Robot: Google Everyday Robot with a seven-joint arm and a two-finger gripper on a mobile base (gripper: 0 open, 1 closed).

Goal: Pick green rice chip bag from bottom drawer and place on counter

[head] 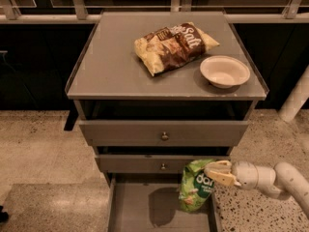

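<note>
The green rice chip bag hangs from my gripper above the right side of the open bottom drawer. The gripper's cream fingers are shut on the bag's upper right edge. My white arm comes in from the lower right. The bag casts a shadow on the drawer's grey floor. The counter is the grey top of the cabinet, well above the bag.
A brown-and-cream "Salt" chip bag lies on the counter's middle. A white bowl sits at the counter's right front. Two upper drawers with round knobs stick out slightly. A white post stands at the right.
</note>
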